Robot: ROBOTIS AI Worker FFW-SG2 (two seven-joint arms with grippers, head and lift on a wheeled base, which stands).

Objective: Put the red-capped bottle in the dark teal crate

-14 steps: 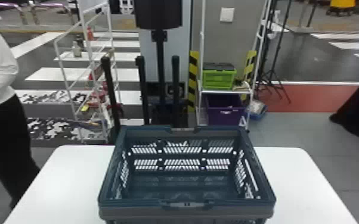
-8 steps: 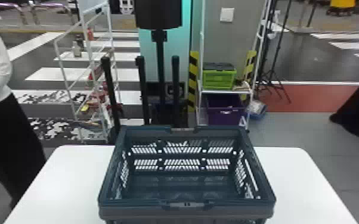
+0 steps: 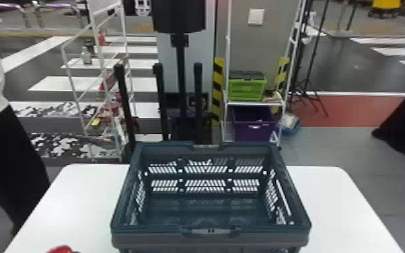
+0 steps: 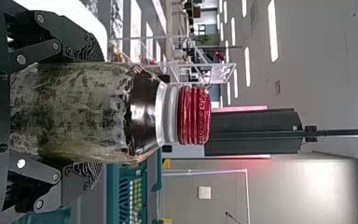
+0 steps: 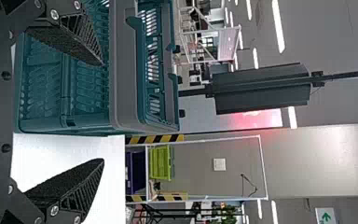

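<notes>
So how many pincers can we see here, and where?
2. The left pincer is closed around the bottle, left of the crate; the right pincer is open and empty, near the crate's right side.

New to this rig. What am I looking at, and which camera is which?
It's a two-armed robot; each arm ends in a gripper with two flat black fingers. The head view looks forward and down at a white table with a dark teal crate on it. The red bit at its bottom edge is probably the bottle's cap. The other two come from wrist cameras, turned on their side. In the left one, the left gripper holds the red-capped bottle. In the right one, the right gripper is open.
</notes>
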